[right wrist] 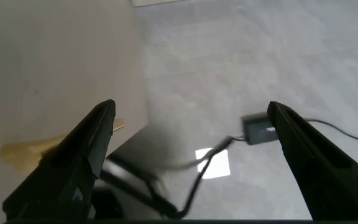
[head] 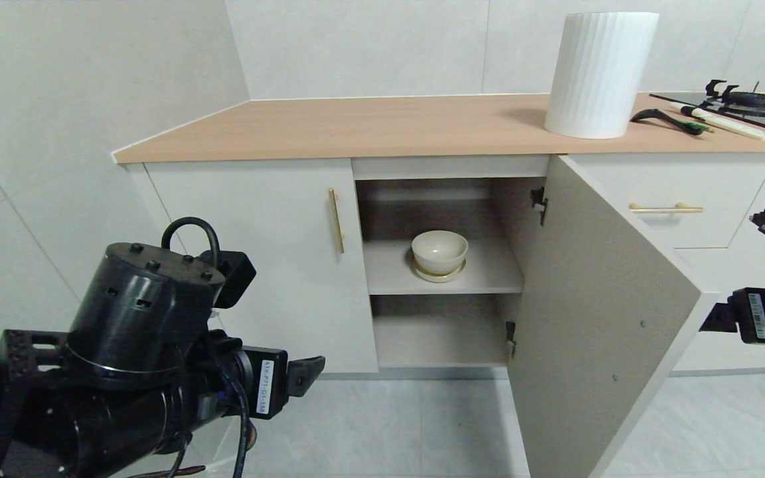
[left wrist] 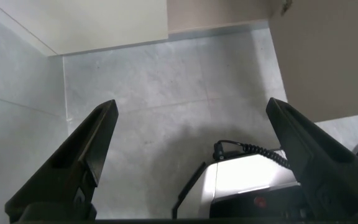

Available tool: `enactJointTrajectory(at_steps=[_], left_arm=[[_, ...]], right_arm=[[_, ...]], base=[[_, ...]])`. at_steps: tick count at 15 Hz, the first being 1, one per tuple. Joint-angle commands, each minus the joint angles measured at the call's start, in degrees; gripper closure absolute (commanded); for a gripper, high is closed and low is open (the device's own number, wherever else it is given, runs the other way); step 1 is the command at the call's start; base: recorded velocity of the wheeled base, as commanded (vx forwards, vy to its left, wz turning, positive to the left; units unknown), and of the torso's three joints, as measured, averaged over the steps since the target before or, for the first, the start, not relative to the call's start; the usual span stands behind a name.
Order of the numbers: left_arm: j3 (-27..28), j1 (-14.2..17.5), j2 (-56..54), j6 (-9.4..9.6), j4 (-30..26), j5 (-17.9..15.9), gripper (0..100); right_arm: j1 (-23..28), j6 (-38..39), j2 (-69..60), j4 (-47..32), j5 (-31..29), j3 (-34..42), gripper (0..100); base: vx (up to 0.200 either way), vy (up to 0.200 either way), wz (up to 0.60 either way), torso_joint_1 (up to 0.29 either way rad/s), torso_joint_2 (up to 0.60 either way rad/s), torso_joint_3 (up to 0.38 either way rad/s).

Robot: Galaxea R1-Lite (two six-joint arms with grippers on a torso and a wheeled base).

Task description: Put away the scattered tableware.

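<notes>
– Bowl [head: 439, 249]: where does it sit?
– On a saucer [head: 437, 273] on the upper shelf [head: 492, 272] of the open cabinet [head: 256, 265], below the wooden surface [head: 356, 126], as the head view sees it. A white ribbed cylinder [head: 598, 73] stands on that surface.
– And the wrist views?
– They face grey floor tiles [left wrist: 166, 81]. Left gripper [left wrist: 191, 109] and right gripper [right wrist: 191, 109] each have fingers spread wide, holding nothing.

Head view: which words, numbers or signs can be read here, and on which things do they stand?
No text can be read with certainty.
white sticker on the left arm: one line of small dark print, too small to read.
white sticker on the right arm: small dark marks, too small to read.
tall white ribbed container, cream ceramic bowl, open beige cupboard door: no print visible.
</notes>
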State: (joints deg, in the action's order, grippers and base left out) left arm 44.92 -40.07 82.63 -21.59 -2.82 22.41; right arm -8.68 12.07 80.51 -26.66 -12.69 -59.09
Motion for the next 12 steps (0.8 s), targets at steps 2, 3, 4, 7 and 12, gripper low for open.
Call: enactJointTrajectory(at_steps=[2, 3, 4, 7, 12], left_arm=[[0.0, 0.0, 0.1, -0.03, 0.0, 0.0, 0], [0.0, 0.0, 0.1, -0.03, 0.2, 0.0, 0], [-0.2, 0.0, 0.1, -0.03, 0.9, 0.0, 0], [-0.2, 0.0, 0.1, -0.03, 1.6, 0.0, 0], [-0.1, 0.0, -0.2, -0.12, 1.7, 0.0, 0]], right_arm=[[-7.0, 3.7, 1.3, -0.1, 0.9, 0.1, 0], [-9.4, 5.2, 2.5, 0.0, 1.0, 0.1, 0], [-11.4, 6.6, 4.1, 0.4, 1.0, 0.1, 0], [-16.8, 9.5, 8.8, 5.2, 0.9, 0.6, 0], [-21.3, 10.6, 18.2, 16.7, 1.5, 0.1, 0]], base=[[0.0, 0.0, 0.0, 0.0, 0.0, 0.0], [0.0, 0.0, 0.0, 0.0, 0.0, 0.0], [0.0, 0.0, 0.0, 0.0, 0.0, 0.0], [0.0, 0.0, 0.0, 0.0, 0.0, 0.0], [0.0, 0.0, 0.0, 0.0, 0.0, 0.0]])
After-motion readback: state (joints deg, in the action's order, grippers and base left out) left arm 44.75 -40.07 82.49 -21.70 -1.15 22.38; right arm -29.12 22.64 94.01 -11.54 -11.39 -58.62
